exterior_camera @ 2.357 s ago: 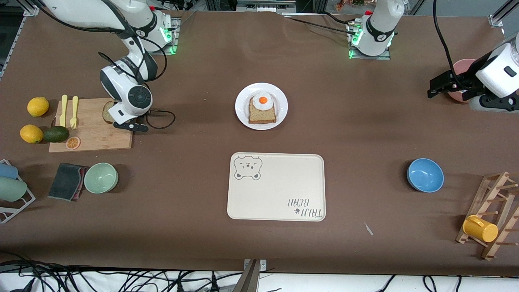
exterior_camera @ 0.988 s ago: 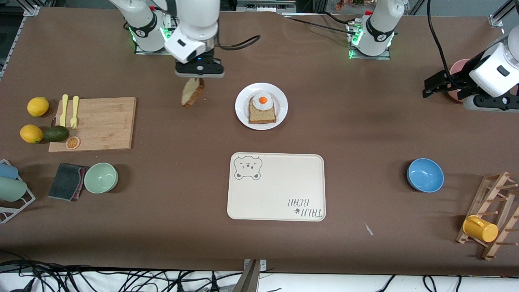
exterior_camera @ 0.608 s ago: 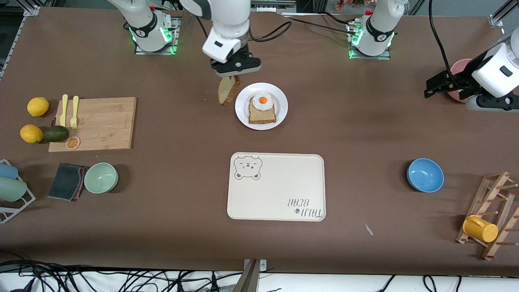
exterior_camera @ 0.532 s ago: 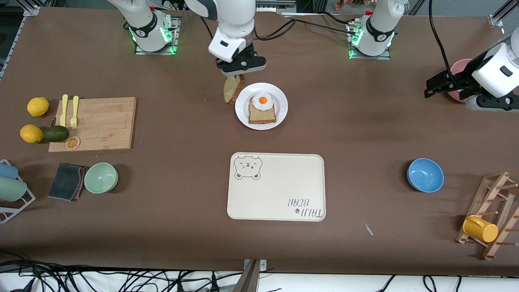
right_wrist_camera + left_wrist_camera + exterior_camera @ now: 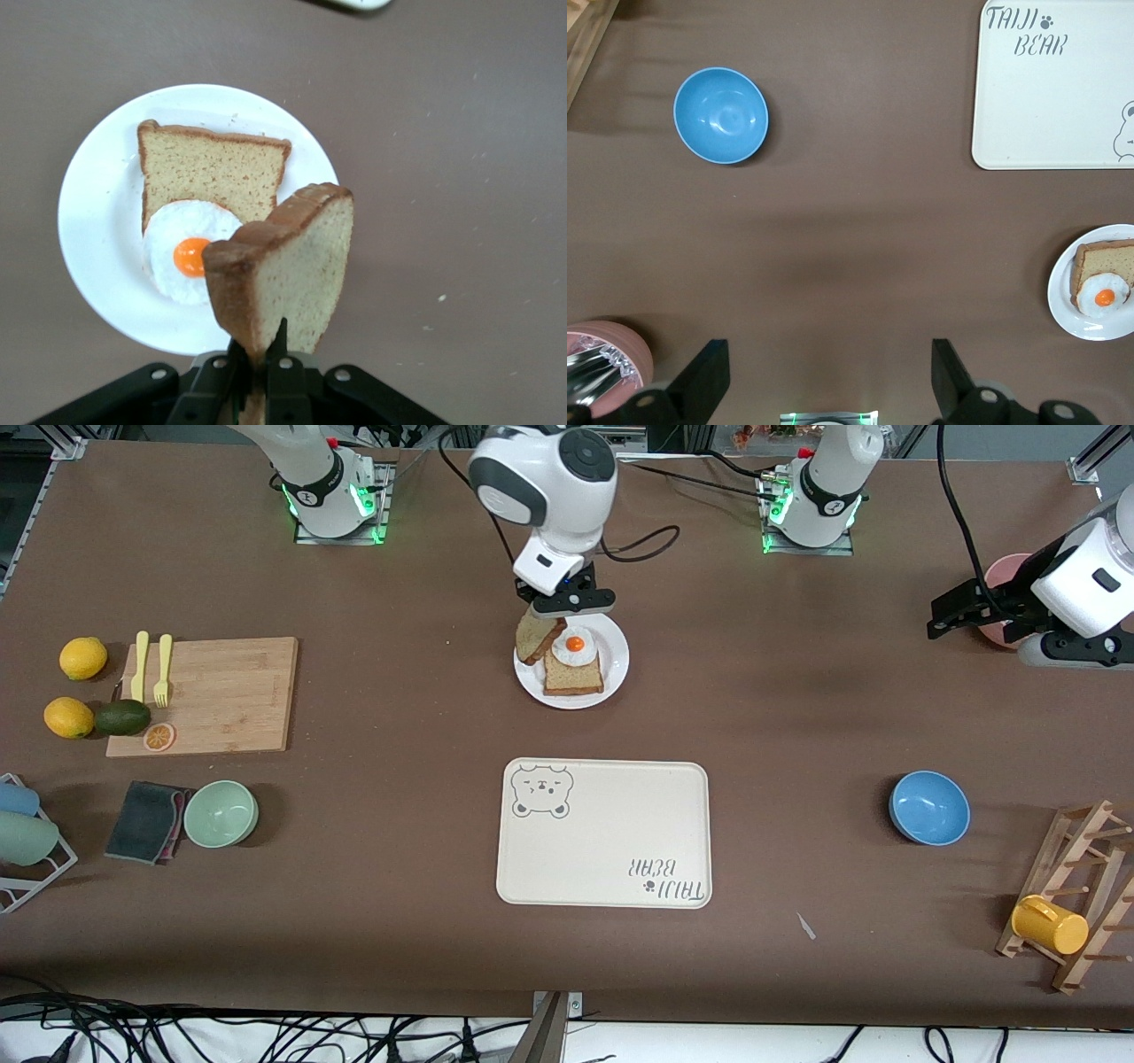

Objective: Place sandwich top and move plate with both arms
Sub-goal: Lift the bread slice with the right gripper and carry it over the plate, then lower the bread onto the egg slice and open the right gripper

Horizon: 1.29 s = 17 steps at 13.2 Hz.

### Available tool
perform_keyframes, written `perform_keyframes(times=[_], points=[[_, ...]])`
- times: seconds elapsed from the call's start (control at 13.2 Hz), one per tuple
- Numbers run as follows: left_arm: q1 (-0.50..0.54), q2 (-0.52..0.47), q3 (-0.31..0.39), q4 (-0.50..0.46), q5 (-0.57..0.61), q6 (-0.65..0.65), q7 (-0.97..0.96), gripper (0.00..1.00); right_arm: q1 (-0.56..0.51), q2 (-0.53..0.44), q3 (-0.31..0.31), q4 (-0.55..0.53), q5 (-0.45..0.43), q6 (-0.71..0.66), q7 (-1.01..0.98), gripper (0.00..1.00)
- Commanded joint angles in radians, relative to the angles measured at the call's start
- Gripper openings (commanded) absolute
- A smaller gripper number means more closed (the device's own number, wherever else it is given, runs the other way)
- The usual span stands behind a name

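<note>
My two arms point(image 5: 549, 487) are glossy white with rounded joints, black grippers, loose black cables, green base lights.

Right gripper point(image 5: 567, 605) carried sandwich top point(image 5: 537, 638) from board to over plate point(image 5: 613, 666)

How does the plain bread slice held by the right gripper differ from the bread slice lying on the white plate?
The plain light brown bread slice hangs on edge in the air, clamped in the right gripper jaws; the egg-topped bread slice lies flat on the small round white plate. The held slice is bare; the flat one carries a fried egg. Both are light brown with darker crust.
</note>
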Motion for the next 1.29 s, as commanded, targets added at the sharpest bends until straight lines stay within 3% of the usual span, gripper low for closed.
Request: perform_keyframes(times=[0.0,1.14,1.22], points=[[0.01,0.003,-0.001,0.021,-0.03,-0.019,-0.004,1.0,0.023,0.142,-0.004,0.099,-0.113,-0.042,0.128,0.0],[0.017,-0.021,-0.006,0.002,-0.036,-0.016,0.005,1.0,0.023,0.16,0.004,0.133,-0.1,-0.002,0.13,0.0],[0.023,-0.02,-0.006,0.001,-0.038,-0.018,0.005,1.0,0.023,0.159,0.002,0.133,-0.089,-0.002,0.131,0.24]])
